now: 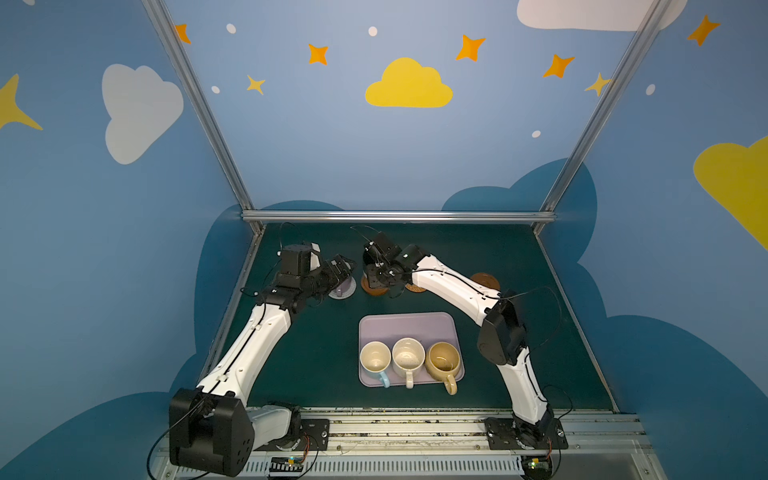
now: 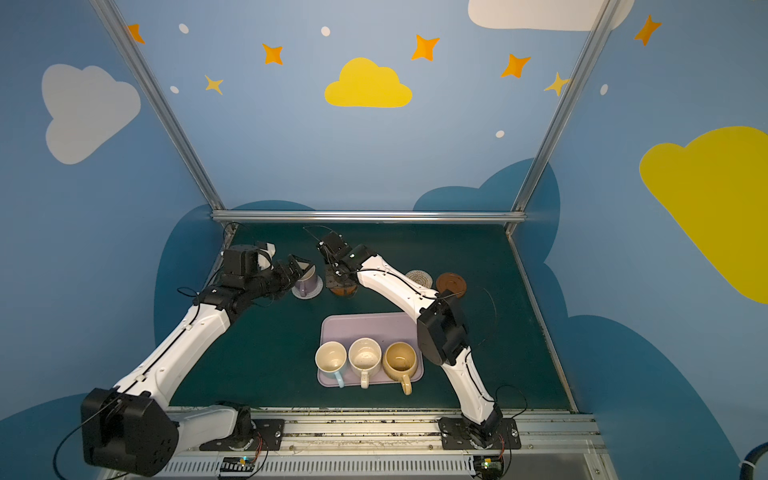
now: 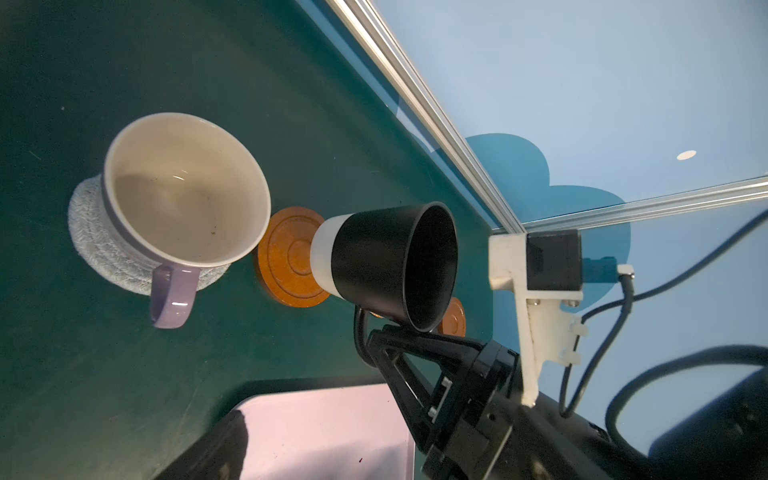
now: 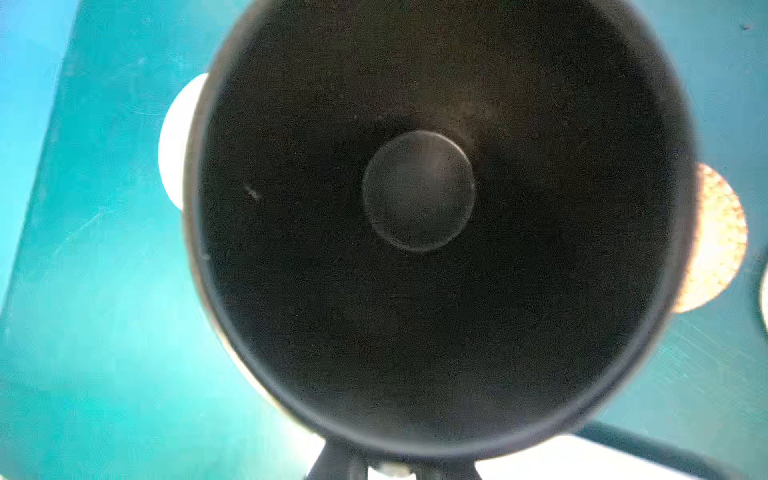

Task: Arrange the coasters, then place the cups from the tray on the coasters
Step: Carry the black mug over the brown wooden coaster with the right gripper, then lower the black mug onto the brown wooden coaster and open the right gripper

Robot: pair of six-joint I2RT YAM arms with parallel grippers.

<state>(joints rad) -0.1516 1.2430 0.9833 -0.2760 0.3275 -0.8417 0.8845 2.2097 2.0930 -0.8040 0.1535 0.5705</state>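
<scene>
Lilac mug [image 3: 183, 195]; pale grey woven coaster [image 3: 95, 243]; black mug [image 3: 374, 257]; pale lilac tray [image 1: 407, 328]

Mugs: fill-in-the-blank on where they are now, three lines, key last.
The lilac mug stands on the ____ woven coaster.
The tray holds ____ mugs.
The black mug is held by the ____ hand.
Missing: pale grey; three; right.
</scene>
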